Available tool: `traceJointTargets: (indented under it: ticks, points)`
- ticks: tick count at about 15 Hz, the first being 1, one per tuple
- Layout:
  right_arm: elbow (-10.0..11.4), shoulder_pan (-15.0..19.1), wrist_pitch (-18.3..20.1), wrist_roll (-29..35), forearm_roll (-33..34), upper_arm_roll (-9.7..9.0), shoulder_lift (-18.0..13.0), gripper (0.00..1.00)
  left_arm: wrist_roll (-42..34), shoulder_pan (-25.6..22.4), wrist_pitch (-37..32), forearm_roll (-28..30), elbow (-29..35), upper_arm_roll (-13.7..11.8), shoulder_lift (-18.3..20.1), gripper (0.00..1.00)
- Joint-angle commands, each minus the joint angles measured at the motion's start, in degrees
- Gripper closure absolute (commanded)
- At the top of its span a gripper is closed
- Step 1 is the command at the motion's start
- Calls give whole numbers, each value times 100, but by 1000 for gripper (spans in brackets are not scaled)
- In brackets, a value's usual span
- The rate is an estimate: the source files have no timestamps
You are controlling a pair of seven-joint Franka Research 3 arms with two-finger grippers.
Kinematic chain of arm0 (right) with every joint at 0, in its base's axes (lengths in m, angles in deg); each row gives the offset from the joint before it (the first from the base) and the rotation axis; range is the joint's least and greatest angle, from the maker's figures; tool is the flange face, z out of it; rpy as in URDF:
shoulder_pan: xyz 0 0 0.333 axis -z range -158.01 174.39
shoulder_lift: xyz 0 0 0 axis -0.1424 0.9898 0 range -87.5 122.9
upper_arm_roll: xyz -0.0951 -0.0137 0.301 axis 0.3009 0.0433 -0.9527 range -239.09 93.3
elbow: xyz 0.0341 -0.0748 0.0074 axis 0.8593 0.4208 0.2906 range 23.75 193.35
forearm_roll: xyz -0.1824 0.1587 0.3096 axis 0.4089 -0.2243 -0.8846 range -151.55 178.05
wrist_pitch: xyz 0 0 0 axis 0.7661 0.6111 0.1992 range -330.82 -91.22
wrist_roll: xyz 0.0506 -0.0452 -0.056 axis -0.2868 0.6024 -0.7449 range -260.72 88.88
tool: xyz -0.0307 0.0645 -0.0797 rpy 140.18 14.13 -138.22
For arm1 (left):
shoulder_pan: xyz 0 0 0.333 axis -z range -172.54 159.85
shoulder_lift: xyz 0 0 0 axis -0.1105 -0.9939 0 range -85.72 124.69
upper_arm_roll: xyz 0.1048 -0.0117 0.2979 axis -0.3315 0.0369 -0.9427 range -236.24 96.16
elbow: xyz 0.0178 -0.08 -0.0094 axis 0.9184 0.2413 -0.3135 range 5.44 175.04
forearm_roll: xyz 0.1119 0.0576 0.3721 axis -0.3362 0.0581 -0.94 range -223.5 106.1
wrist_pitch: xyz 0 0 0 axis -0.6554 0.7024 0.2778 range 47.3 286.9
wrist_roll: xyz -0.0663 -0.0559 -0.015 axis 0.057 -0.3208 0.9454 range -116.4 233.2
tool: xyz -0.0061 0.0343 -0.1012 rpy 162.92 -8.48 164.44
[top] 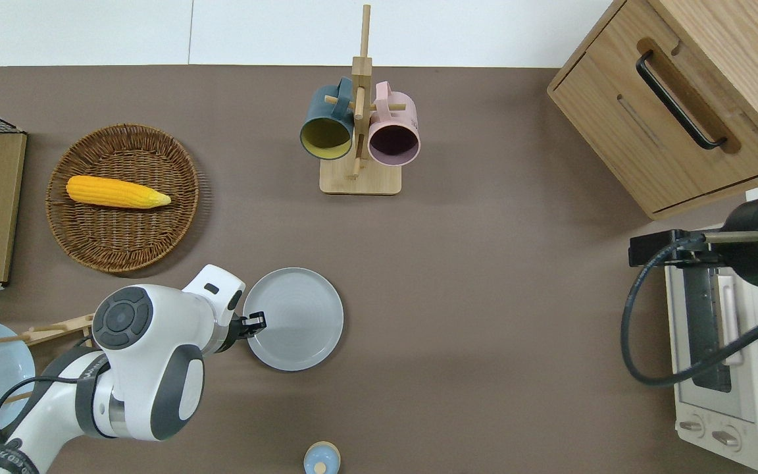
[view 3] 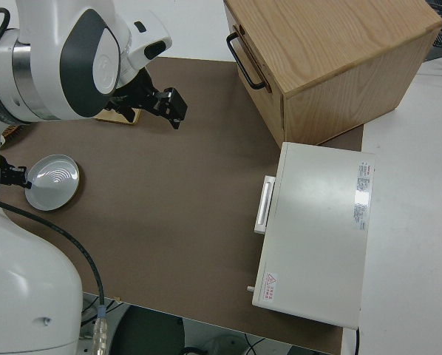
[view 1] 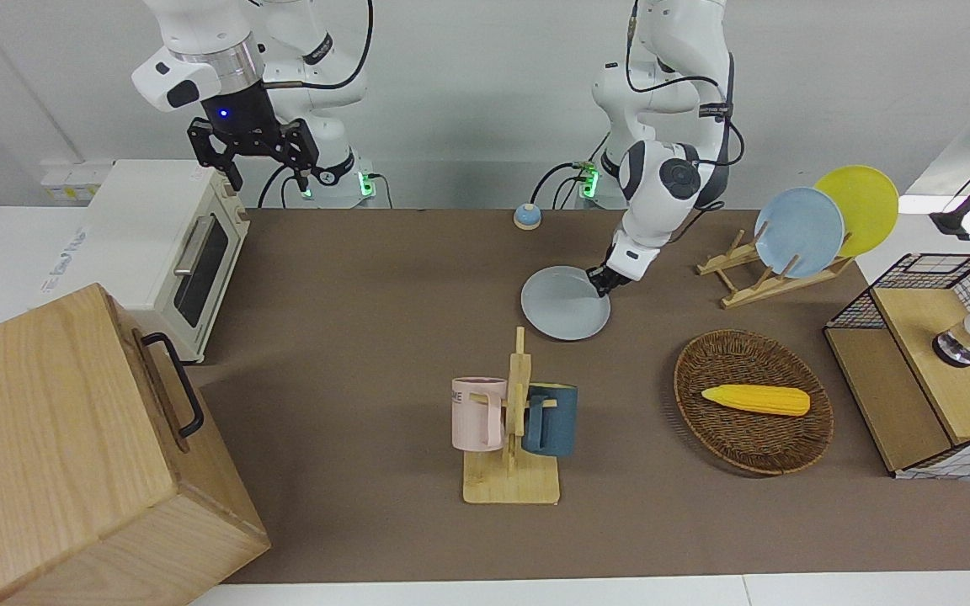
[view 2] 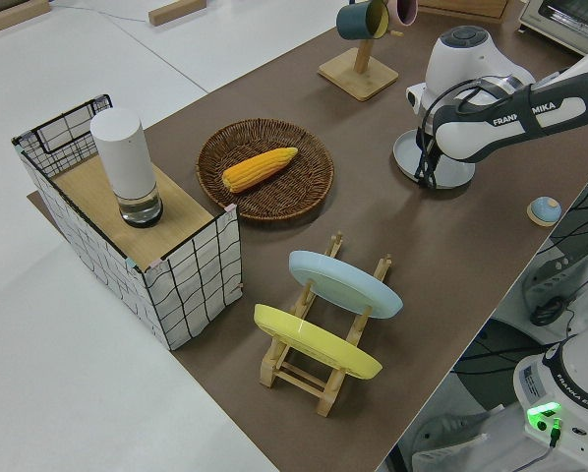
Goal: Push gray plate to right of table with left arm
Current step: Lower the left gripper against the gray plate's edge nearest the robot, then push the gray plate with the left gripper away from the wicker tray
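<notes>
Left arm (top: 135,368) reaches low, gripper (top: 255,322) touching gray plate (top: 297,319) rim.

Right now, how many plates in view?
3: gray plate flat on the table at the left end effector; blue plate and yellow plate upright in the rack.

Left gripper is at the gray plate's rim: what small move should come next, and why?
Probably a short sideways push toward the right arm's end: the left gripper sits at the gray plate's rim on the left arm's side, and the table that way shows bare brown surface.
</notes>
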Motion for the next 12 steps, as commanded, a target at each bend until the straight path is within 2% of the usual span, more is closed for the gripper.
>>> traceJointTargets:
  ticks: [1, 7, 12]
  points:
    - [-57, -33, 65, -10, 2, 27, 33, 5, 333, 464, 303, 214, 94, -25, -105, 1000]
    - [-57, -33, 65, -10, 2, 27, 33, 5, 440, 1387, 436, 337, -99, -490, -343, 1000]
    - [-57, -33, 65, -10, 2, 27, 33, 5, 448, 1923, 752, 777, -389, -526, -720, 1000]
